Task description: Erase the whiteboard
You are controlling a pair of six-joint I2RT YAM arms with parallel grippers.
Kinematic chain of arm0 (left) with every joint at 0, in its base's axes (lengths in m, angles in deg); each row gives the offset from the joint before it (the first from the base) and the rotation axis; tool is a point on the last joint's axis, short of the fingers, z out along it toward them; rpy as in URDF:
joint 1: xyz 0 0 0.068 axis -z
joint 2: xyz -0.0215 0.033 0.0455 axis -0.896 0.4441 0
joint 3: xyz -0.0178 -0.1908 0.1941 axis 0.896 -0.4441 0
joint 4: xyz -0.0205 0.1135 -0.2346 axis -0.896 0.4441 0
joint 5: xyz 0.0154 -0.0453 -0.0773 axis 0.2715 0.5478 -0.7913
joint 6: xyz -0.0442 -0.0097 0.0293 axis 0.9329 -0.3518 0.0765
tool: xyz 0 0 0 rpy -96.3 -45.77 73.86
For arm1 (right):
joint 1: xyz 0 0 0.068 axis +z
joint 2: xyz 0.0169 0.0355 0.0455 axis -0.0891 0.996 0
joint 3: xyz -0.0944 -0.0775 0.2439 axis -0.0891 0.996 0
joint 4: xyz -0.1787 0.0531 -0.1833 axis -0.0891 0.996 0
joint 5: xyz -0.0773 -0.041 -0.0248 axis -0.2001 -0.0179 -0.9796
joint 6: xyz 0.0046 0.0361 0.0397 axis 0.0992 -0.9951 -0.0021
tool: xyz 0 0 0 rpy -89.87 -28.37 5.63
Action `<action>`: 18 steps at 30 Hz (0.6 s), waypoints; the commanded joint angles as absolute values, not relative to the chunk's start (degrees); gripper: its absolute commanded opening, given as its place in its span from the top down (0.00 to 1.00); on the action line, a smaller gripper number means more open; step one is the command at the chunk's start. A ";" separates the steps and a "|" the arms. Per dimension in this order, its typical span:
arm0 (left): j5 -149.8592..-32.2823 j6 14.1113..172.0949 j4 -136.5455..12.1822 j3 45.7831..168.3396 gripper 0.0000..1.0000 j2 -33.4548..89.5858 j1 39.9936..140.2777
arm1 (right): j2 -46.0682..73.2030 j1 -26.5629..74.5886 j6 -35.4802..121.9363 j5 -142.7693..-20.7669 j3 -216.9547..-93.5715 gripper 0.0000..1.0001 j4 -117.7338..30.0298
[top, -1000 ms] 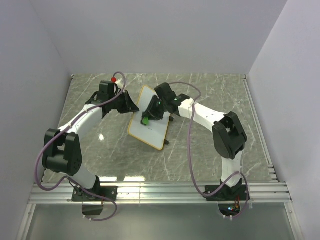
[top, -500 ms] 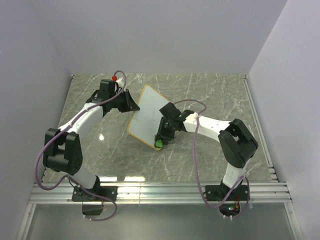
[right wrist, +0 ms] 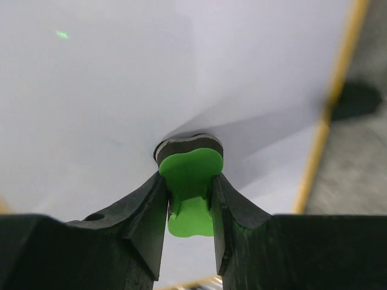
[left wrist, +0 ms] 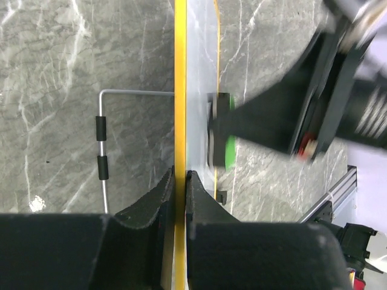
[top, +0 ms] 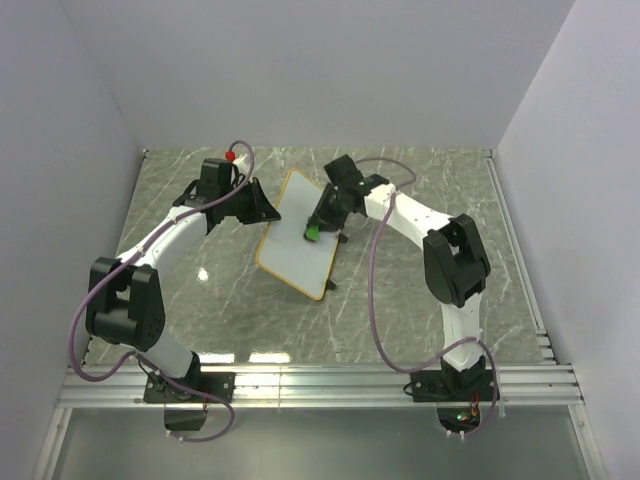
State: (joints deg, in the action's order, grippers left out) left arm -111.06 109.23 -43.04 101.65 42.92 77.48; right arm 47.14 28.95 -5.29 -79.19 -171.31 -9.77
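The whiteboard (top: 291,248) stands tilted on the marble table, white with a thin tan frame. My left gripper (top: 262,211) is shut on the board's left frame edge (left wrist: 179,90); in the left wrist view the yellow edge runs between both fingers (left wrist: 199,199). My right gripper (top: 317,226) is shut on a small green eraser (top: 312,231), pressed dark pad first against the middle of the board's white face (right wrist: 109,78). The eraser (right wrist: 188,181) sits squeezed between the right fingers. It shows in the left wrist view as a green block (left wrist: 230,151) against the board. No scribbles show on the white face.
A metal wire stand (left wrist: 101,145) with black sleeves props the board from behind. A black foot (top: 332,287) shows at the board's lower corner. White walls enclose the marble table (top: 420,290) at back and sides; an aluminium rail (top: 320,385) runs along the near edge.
My right gripper swept the eraser down to the board's lower corner half a second ago and has come back up to the middle. The left gripper has kept its hold.
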 commanded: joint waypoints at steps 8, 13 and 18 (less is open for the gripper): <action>-110.14 108.33 -41.18 99.49 1.00 42.40 80.69 | 54.65 28.29 -14.55 -77.72 -183.16 1.00 -18.78; -110.14 108.42 -40.57 99.67 1.00 41.96 80.86 | 56.59 24.78 -16.40 -78.34 -179.84 1.00 -19.22; -109.88 108.42 -40.39 99.49 1.00 41.69 81.04 | 56.85 20.30 -14.56 -80.09 -179.03 1.00 -17.74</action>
